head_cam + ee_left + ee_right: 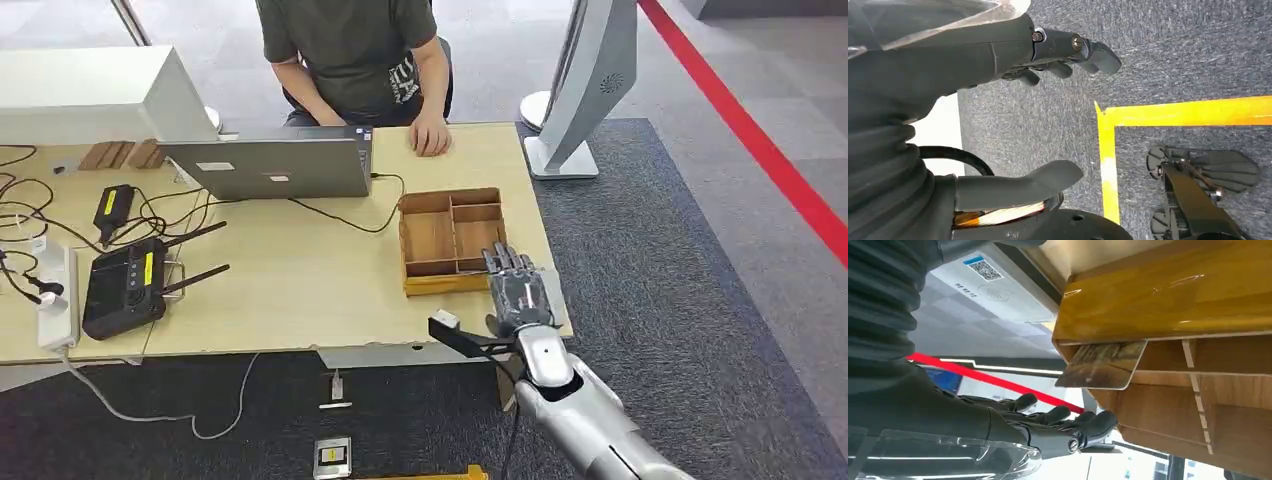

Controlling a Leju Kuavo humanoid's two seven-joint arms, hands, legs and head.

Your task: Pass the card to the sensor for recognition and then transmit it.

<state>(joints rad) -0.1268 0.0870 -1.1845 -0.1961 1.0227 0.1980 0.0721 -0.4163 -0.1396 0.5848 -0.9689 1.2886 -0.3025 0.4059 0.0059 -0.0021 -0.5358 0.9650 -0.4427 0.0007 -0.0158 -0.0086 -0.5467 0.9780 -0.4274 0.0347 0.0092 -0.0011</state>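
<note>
From the head view, the right hand (pixel 519 290) hovers palm down, fingers straight and apart, holding nothing, beside the wooden tray (pixel 450 240) on the pale counter (pixel 300 290); a person (pixel 360 60) sits behind a laptop (pixel 275 165). At the right wrist, the card (pixel 1103 365) stands upright in the tray's front slot, long axis along its wall. The left hand (pixel 1013 115) hangs over grey carpet (pixel 1173 50), fingers spread, empty.

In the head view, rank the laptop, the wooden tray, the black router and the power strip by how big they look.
1. Laptop, largest.
2. Wooden tray, slightly smaller.
3. Black router.
4. Power strip, narrowest; partly cut by cables, so its place below the router is less sure.
</note>
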